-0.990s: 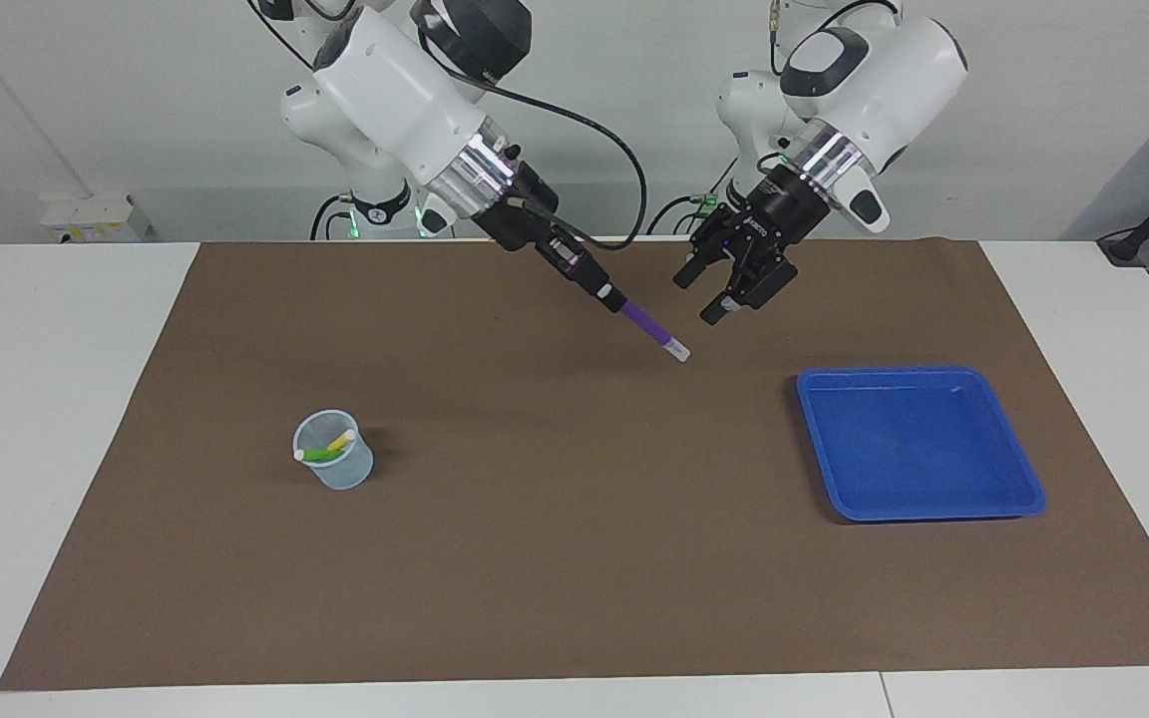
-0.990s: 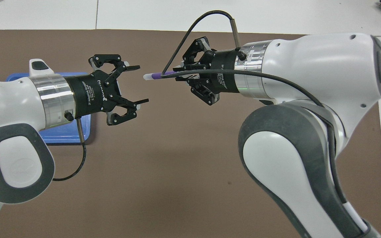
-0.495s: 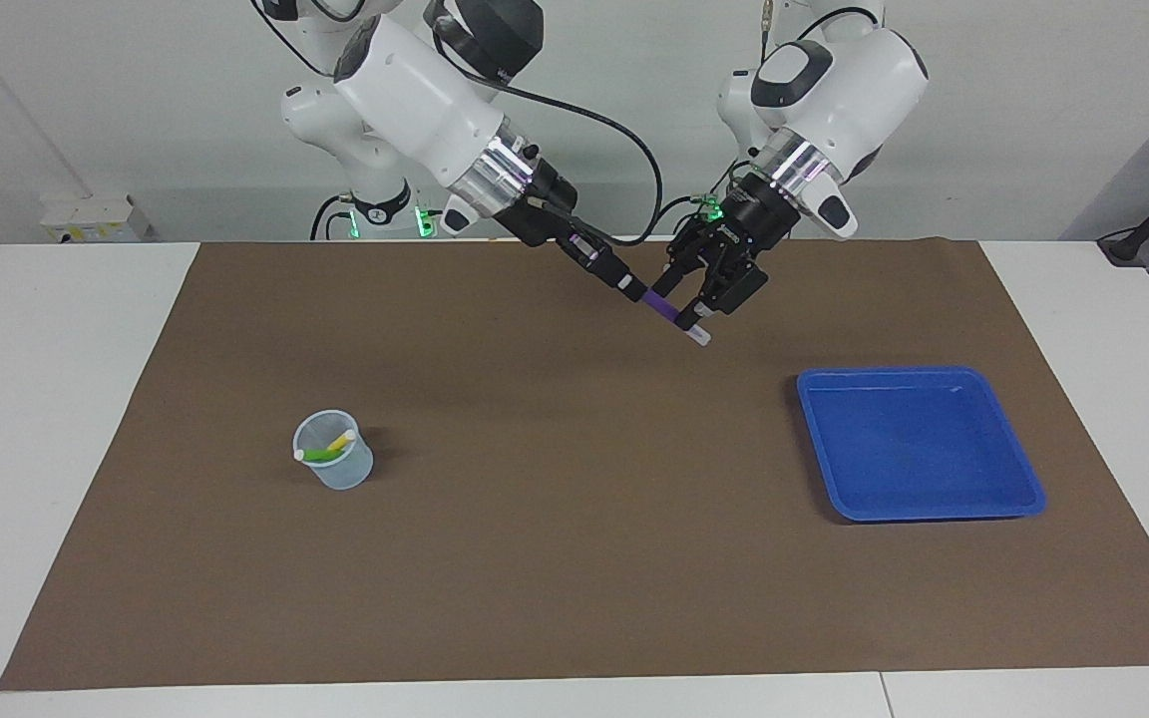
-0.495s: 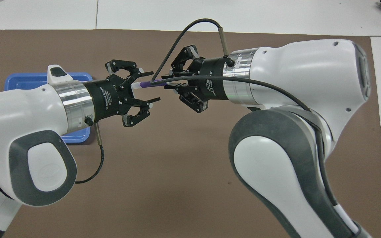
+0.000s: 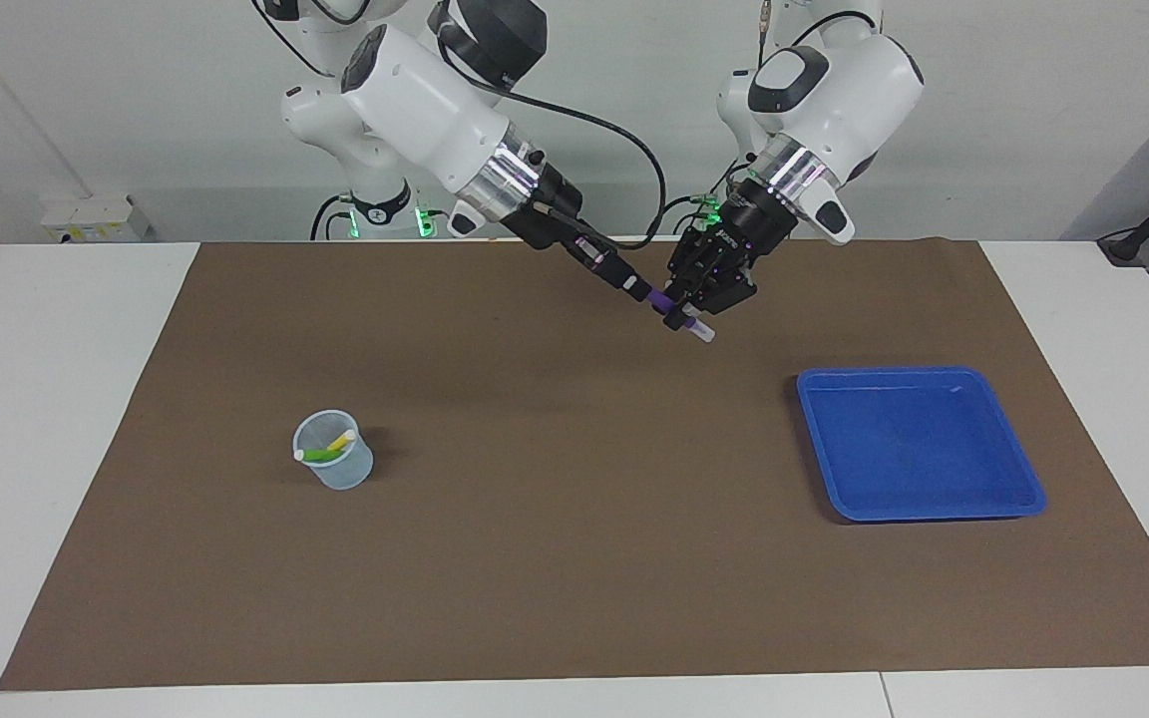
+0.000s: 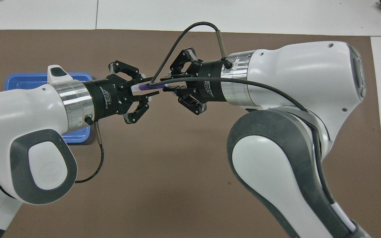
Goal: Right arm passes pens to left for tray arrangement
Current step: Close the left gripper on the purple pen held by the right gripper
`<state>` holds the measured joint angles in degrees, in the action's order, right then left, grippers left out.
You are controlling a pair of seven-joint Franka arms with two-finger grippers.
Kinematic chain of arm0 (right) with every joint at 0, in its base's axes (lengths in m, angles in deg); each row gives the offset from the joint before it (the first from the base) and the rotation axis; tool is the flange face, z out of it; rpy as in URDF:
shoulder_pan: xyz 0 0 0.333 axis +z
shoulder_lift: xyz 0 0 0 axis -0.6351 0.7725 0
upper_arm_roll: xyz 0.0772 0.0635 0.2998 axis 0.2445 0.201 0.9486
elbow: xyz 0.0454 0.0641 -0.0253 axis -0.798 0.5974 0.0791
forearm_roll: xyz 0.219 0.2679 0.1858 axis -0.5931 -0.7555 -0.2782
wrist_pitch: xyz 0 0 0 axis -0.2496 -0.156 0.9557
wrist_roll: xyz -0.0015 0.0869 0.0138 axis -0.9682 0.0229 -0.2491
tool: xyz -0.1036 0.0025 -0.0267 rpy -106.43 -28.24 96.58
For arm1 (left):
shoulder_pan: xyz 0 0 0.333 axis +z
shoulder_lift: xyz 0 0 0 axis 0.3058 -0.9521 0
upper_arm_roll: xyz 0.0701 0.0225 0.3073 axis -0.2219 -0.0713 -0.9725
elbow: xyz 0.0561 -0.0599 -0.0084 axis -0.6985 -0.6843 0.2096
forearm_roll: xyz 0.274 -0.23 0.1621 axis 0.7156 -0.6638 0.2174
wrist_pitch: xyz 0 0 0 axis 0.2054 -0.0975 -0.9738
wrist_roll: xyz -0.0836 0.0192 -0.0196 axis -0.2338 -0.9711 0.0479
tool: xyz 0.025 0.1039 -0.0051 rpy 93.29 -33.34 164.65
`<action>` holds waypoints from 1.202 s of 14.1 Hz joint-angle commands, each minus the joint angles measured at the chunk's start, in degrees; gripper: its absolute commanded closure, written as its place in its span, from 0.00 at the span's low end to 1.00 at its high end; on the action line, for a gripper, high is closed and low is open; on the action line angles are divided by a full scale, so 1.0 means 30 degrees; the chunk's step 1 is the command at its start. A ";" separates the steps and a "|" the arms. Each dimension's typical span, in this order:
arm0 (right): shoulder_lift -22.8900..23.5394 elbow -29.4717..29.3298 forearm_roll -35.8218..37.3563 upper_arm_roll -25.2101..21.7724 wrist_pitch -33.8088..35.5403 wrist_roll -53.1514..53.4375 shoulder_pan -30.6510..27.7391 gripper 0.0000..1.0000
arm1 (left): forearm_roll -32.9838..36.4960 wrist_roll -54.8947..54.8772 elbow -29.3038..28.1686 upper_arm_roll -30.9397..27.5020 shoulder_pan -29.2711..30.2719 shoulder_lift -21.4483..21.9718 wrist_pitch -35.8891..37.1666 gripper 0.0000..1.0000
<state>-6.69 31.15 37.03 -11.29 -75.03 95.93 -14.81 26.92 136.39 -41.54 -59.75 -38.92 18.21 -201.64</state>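
While the translucent cup (image 5: 334,464) holds the yellow and green pens, my right gripper (image 5: 640,289) clamps the slim purple pen (image 5: 661,299) over the brown mat, my left gripper (image 5: 686,317) narrows on its whitish end, so next I'd release rightward toward the glossy blue tray (image 5: 1023,487).

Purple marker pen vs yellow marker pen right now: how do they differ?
The slim purple marker pen is in the air, slanted between the right gripper and left gripper; the slim yellow marker pen leans inside the small translucent cup. Both have a pale end.
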 commanded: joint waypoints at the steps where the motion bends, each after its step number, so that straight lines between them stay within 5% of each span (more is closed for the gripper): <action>1: -0.0169 0.0252 -0.0508 0.0051 -0.0279 0.0214 -0.0001 1.00 | -0.0405 -0.0137 -0.0314 -0.0225 -0.0080 0.0299 0.0537 0.81; 2: -0.0169 0.0252 -0.0508 0.0051 -0.0279 0.0214 -0.0001 1.00 | -0.0405 -0.0138 -0.0314 -0.0225 -0.0080 0.0300 0.0539 1.00; 12: -0.0169 0.0252 -0.0508 0.0051 -0.0250 0.0214 -0.0001 1.00 | -0.0142 -0.1977 -0.0167 -0.0401 0.0299 0.0475 0.2878 1.00; 14: -0.0169 0.0252 -0.0392 0.0051 -0.0221 0.0185 -0.0001 0.14 | -0.0141 -0.2627 -0.0256 -0.0401 0.0738 0.0622 0.3612 1.00; 15: -0.0169 0.0252 -0.0217 0.0051 0.0127 0.0069 -0.0001 0.00 | -0.0112 -0.2715 -0.0256 -0.0401 0.0973 0.0622 0.3964 1.00; 17: -0.0169 0.0107 0.0367 0.0051 0.1296 -0.0137 -0.0060 0.00 | -0.0112 -0.3328 -0.0285 -0.0401 0.1122 0.0738 0.4259 1.00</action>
<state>-6.73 31.50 37.08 -11.26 -73.68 96.02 -14.39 26.93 128.93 -41.16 -60.93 -36.45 18.74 -191.06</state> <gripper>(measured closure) 0.449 0.824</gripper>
